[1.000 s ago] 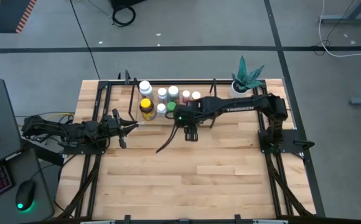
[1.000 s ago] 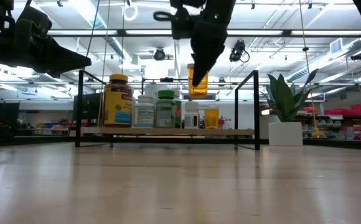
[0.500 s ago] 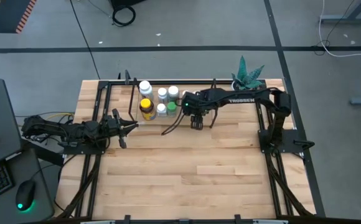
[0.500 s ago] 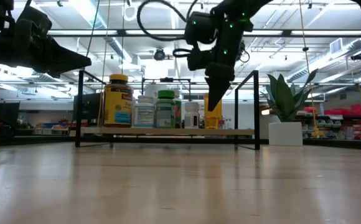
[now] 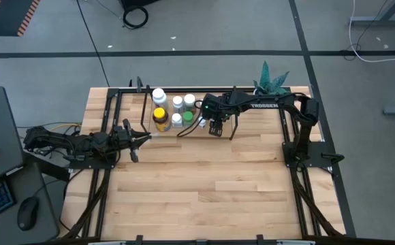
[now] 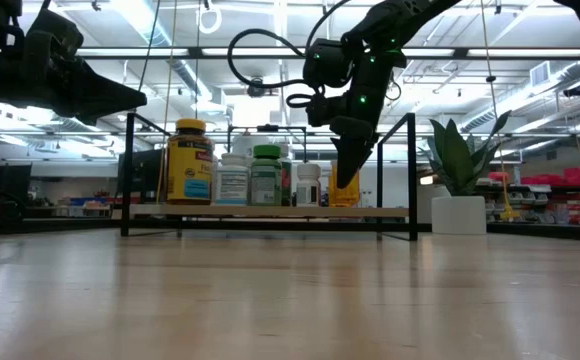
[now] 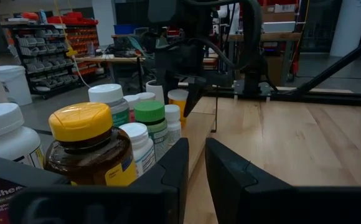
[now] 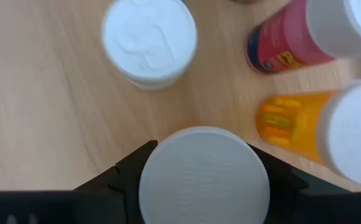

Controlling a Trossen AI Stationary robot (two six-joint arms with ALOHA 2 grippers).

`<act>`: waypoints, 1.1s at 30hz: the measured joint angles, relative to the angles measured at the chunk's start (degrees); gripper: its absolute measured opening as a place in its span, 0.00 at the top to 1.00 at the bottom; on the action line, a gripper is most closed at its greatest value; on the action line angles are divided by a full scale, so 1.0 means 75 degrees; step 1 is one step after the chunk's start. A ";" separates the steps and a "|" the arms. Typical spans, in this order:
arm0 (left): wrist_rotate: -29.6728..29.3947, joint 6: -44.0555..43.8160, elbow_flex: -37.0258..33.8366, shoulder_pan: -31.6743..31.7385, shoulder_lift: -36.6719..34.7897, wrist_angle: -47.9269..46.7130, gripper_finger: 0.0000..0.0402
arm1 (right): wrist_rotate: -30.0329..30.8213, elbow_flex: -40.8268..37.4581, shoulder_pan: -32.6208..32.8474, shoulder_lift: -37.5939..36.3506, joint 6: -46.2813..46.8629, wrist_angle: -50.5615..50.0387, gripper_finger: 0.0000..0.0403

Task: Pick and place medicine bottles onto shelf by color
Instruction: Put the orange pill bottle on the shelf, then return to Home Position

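Note:
Several medicine bottles stand on the shelf (image 6: 270, 211), among them the amber bottle with a yellow cap (image 5: 160, 117) and a green-capped one (image 6: 266, 175). My right gripper (image 6: 348, 165) hangs over the shelf's right part, opening around an orange bottle with a white cap (image 6: 345, 190). Whether the bottle's base touches the board, I cannot tell. In the high view this gripper (image 5: 216, 126) covers the bottle. My left gripper (image 5: 146, 139) waits left of the shelf, pointing at it, with a narrow gap between its fingers (image 7: 196, 165). My right gripper is starting to let go of the orange bottle at its white cap (image 8: 204, 183), still between the two fingers (image 8: 124, 173), one on each side. The fingers come from above, pointing down. The bottle is upright below them, its base at the level of the shelf board (image 6: 345, 205).
Close around the bottle in my right gripper stand a white-capped bottle (image 8: 149, 40), a pinkish-red bottle (image 8: 289, 43) and another orange bottle (image 8: 299, 124). A white pot with a green plant (image 5: 269, 85) sits at the table's far right corner. Bare wood spreads on the near side (image 5: 211, 190).
My right gripper has carried the orange bottle toward the table's far edge and down, from well above the shelf to the level of the shelf board, beside the other bottles. It has begun to open around the cap.

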 joint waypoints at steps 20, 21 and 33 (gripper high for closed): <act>0.0000 0.0000 0.0000 -0.0003 0.0000 0.0000 0.85 | -0.0076 0.0388 0.0011 0.0003 0.0045 -0.0150 0.30; 0.0000 0.0000 0.0000 -0.0003 0.0000 0.0000 0.84 | -0.0076 0.0471 0.0011 0.0003 0.0048 -0.0199 0.29; 0.0000 0.0000 0.0000 0.0000 0.0000 -0.0001 0.86 | 0.0006 0.1582 0.0138 -0.0291 -0.0011 -0.1107 0.23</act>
